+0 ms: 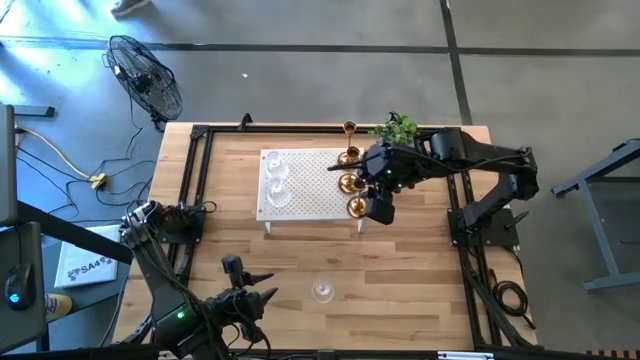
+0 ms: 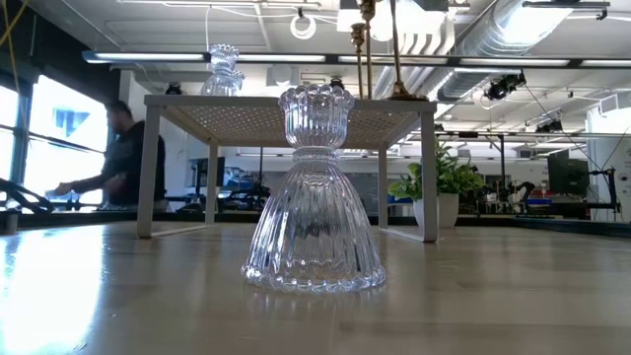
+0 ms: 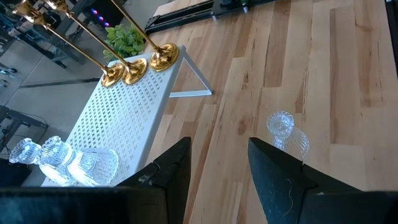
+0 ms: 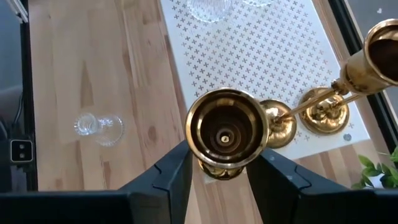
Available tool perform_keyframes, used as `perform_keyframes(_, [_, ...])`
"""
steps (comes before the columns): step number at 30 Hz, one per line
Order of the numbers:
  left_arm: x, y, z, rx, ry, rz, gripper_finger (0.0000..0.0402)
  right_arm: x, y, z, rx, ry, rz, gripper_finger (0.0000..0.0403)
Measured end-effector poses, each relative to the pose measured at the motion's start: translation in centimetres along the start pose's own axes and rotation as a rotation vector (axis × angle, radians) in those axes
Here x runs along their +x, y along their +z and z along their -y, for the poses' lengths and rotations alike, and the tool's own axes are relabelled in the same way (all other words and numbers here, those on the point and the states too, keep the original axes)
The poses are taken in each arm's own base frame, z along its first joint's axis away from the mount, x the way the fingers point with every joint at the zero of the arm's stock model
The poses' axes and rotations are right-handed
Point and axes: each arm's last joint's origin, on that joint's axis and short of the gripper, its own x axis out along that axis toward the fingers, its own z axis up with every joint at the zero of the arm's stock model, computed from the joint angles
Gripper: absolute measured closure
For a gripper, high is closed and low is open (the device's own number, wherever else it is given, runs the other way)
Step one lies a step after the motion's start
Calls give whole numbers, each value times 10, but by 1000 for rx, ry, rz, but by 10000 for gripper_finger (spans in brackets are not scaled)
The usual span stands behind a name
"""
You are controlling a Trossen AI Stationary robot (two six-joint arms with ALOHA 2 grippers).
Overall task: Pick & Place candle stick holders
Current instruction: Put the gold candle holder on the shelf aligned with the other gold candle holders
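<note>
Brass shows in the right wrist view: the cup of a gold candle stick holder sits between the right hand's two fingers, which close against its sides, so the hand is grasping it. From above, that hand hovers over the front right corner of the white perforated platform, likely setting the gold holder down or lifting it clear. Two more gold holders stand along the platform's right edge. Two clear glass holders stand at the platform's left end, so the metals and the glass seem sorted to opposite ends. One glass holder stands alone on the tabletop, well apart from the platform and probably yet to be moved. The left hand waits near the tabletop's front edge, fingers parted and empty, pointed toward that lone glass piece. A small green plant sits at the back right.
</note>
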Motion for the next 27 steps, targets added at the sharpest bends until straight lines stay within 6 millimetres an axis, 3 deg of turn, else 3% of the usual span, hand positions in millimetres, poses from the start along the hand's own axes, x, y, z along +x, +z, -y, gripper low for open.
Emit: perform_keyframes(27, [0,0,0,0,-3,-4,247,0,3,1,-15,-43,44,265])
